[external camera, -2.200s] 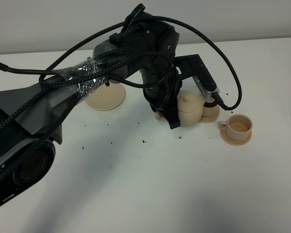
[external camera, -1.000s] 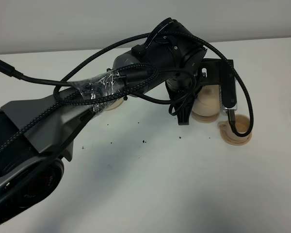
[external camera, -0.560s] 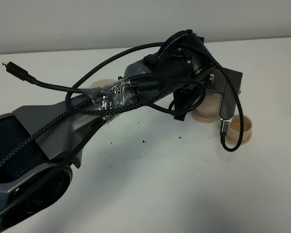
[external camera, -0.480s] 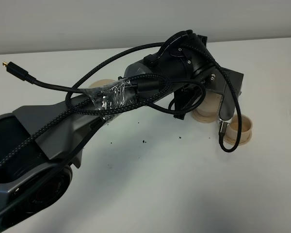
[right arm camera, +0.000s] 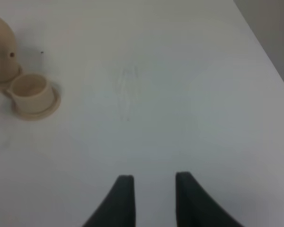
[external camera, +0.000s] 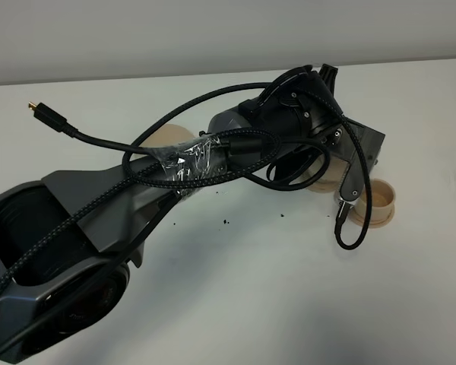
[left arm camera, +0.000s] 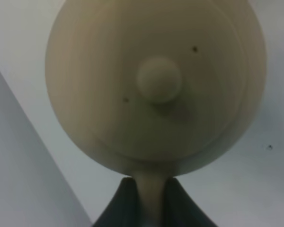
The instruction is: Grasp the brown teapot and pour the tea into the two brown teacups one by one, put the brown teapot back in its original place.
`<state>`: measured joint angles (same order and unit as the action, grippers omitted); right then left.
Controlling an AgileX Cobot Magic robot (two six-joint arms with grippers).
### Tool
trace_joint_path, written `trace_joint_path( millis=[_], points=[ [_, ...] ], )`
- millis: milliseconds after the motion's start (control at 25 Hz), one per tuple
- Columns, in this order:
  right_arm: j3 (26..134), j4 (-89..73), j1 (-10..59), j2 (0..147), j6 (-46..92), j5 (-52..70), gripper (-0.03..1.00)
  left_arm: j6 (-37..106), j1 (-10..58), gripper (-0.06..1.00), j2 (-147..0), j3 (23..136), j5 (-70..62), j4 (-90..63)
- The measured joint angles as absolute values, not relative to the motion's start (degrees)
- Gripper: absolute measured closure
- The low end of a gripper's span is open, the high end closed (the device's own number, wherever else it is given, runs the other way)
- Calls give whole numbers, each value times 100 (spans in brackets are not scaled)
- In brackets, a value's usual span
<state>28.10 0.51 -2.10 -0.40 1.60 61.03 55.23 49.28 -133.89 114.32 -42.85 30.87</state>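
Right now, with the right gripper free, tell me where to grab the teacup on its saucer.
Probably the teacup wall, taken from above with the jaws straddling the rim. It stands upright with its mouth open, and the teapot crowds one side.

White table (external camera: 235,304); dark specks (external camera: 225,222) scattered on it.

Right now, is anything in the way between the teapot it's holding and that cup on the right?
Nothing visible does. The teapot, gripped by its handle in the left jaws, is right beside the teacup; only the arm's own cable dangles near it.
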Motion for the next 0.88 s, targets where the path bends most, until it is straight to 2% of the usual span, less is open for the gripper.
trace_joint_path(
  millis=[880],
  points=[
    [2810, 51, -210, -40, 160, 6103, 72, 6518, 5056, 79, -13401, 11432, -3960, 3493]
  ],
)
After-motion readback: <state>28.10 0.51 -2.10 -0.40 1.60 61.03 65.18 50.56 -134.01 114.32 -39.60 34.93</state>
